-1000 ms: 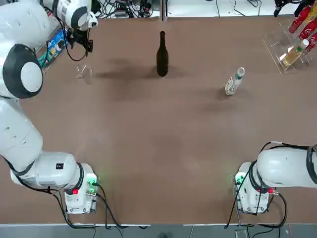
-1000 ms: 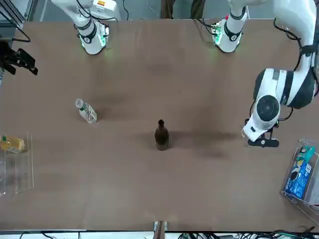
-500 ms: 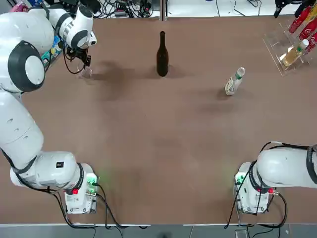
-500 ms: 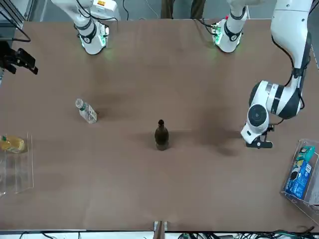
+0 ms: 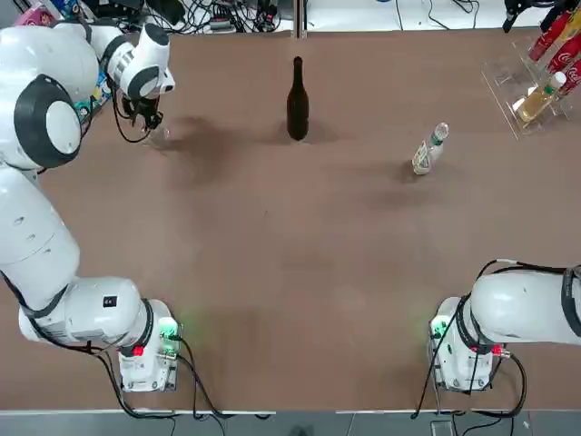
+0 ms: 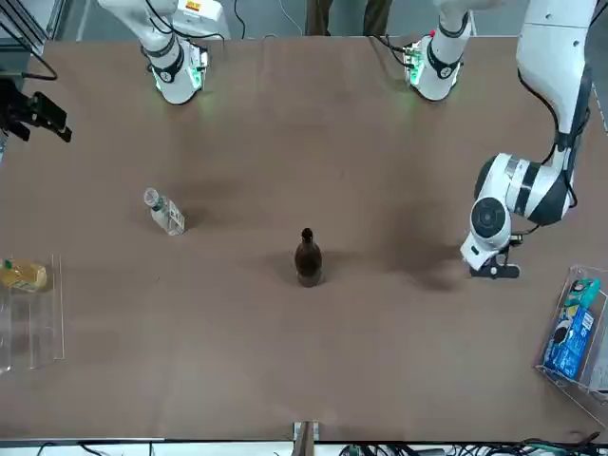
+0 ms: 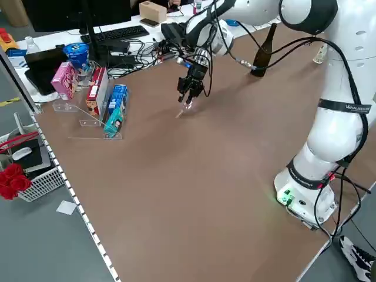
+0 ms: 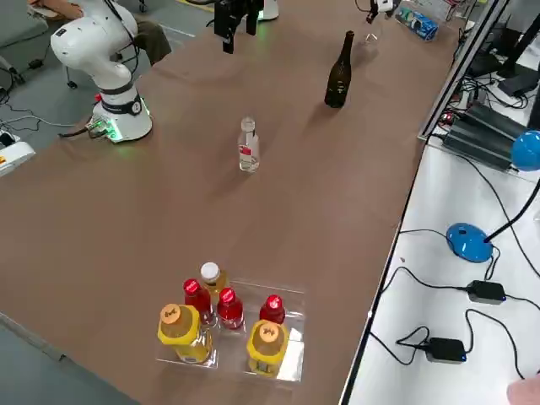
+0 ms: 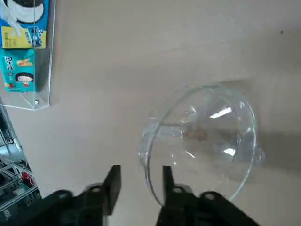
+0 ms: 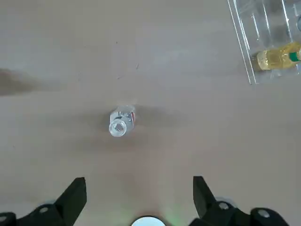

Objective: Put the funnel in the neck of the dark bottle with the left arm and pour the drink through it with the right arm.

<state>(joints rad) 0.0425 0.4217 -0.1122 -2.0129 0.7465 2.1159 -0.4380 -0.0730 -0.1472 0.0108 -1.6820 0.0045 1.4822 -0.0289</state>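
Funnel at left claw, rim between parted tips

Left claw (image 9: 140, 173): at the worktop's (image 5: 290, 272) far left; part open, grip unconfirmed. Funnel (image 9: 211, 136): transparent, directly below the claw; near rim edge seen between the tips, bowl to one side; contact cannot be told. Dark bottle (image 5: 298, 102): upright, well to the right. Drink (image 5: 429, 150): upright, farther right, nearer the right arm. Right claw (image 10: 141, 181): far right, beyond the drink; wide open, nothing held.

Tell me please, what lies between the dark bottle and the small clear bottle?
Only bare tabletop lies between them, as the top view shows.
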